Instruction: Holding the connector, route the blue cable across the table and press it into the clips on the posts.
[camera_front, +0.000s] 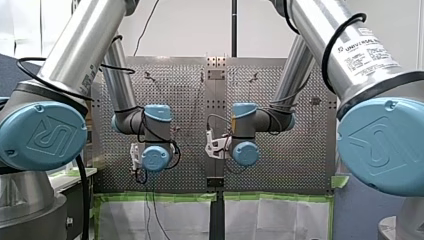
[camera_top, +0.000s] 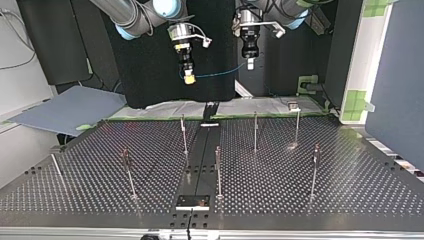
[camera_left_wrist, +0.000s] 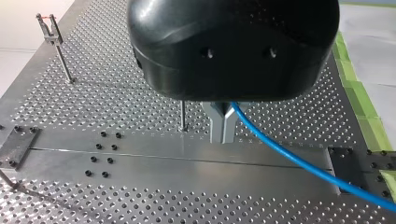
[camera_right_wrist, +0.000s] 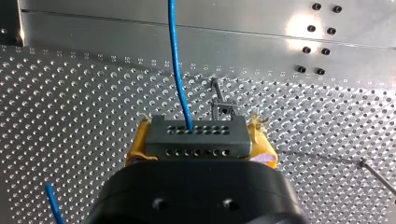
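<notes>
Routing not yet started. Right gripper (camera_top: 189, 76) clamps connector (camera_right_wrist: 196, 140); left gripper (camera_left_wrist: 222, 126) pinches blue cable (camera_left_wrist: 289, 156). Next: lower cable into post clip (camera_left_wrist: 48, 25).

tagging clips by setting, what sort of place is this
Probably a robotics lab test bench: a perforated metal table with thin clip posts, and a blue cable strung from my left gripper to the connector in my right gripper.

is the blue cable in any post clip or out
Out: the blue cable hangs between my right claw and my left claw, above the posts.
</notes>
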